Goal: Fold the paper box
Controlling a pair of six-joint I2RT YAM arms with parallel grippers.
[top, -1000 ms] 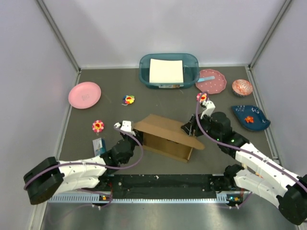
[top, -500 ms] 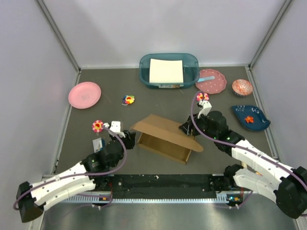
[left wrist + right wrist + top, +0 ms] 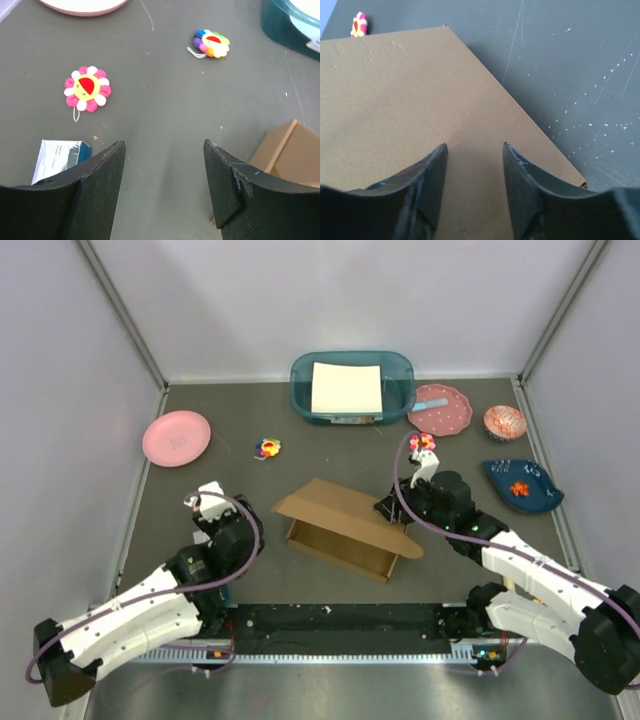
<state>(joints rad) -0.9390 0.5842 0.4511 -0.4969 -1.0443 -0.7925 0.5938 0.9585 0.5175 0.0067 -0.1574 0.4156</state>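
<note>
The paper box (image 3: 345,525) is brown cardboard in the middle of the table: a shallow tray with its lid tilted over it. My right gripper (image 3: 390,508) is at the lid's right end. In the right wrist view it (image 3: 474,146) is open, with both fingers close over the flat lid (image 3: 410,95). My left gripper (image 3: 212,508) is to the left of the box and apart from it. In the left wrist view it (image 3: 164,145) is open and empty over bare table, with a box corner (image 3: 292,150) at the right.
A teal bin (image 3: 352,386) with a white sheet stands at the back. A pink plate (image 3: 176,437), a rainbow flower toy (image 3: 267,448), a dotted pink plate (image 3: 440,408), a small patterned bowl (image 3: 505,422) and a blue plate (image 3: 520,485) lie around. A pink flower toy (image 3: 88,89) and a blue-and-white card (image 3: 57,157) lie ahead of the left gripper.
My left arm has drawn away from the box's left end, moving left and slightly up. The right gripper stays at the lid's right end, and the lid sits slightly lower.
</note>
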